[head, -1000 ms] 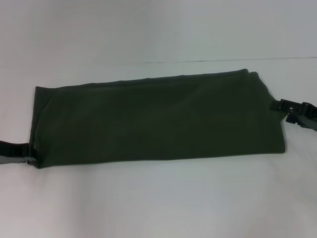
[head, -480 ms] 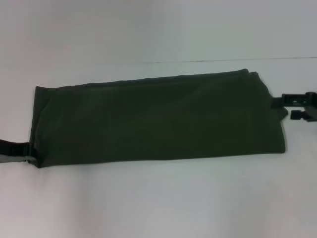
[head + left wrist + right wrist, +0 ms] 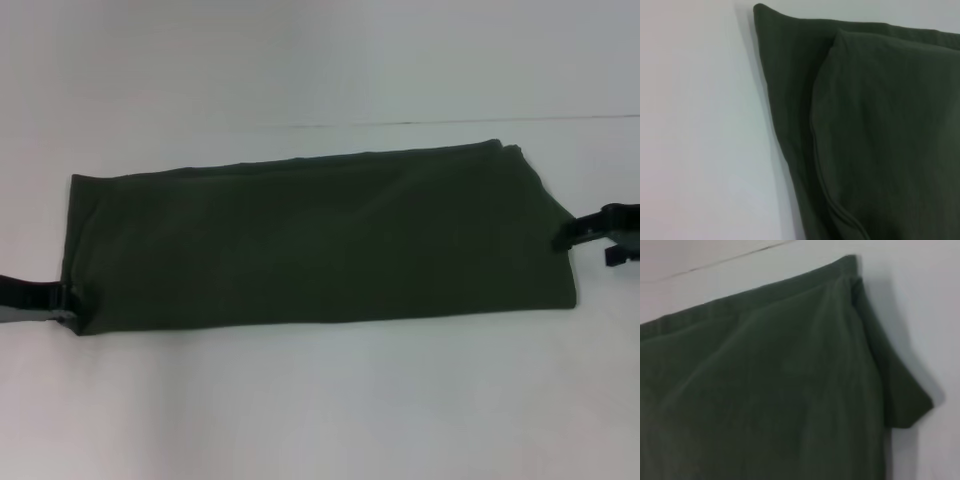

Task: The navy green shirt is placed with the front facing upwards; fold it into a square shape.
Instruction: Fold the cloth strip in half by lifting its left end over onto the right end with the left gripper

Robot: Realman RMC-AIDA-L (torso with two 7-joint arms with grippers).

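Note:
The navy green shirt (image 3: 320, 240) lies on the white table (image 3: 320, 400) folded into a long strip, running left to right. Only plain green cloth shows; no lettering or label is visible. My left gripper (image 3: 62, 300) is at the strip's near left corner, touching its edge. My right gripper (image 3: 570, 236) is at the middle of the strip's right end, open above the cloth. The left wrist view shows a folded hem and layered corner of the shirt (image 3: 870, 125). The right wrist view shows the shirt's far right corner (image 3: 790, 370) with a small flap sticking out.
The white table spreads all around the shirt. A thin dark seam line (image 3: 450, 123) crosses the table behind the shirt.
My right gripper has shifted a little nearer along the shirt's right end and still hovers above its edge. My left gripper has nudged slightly toward the left corner. The shirt has barely moved.

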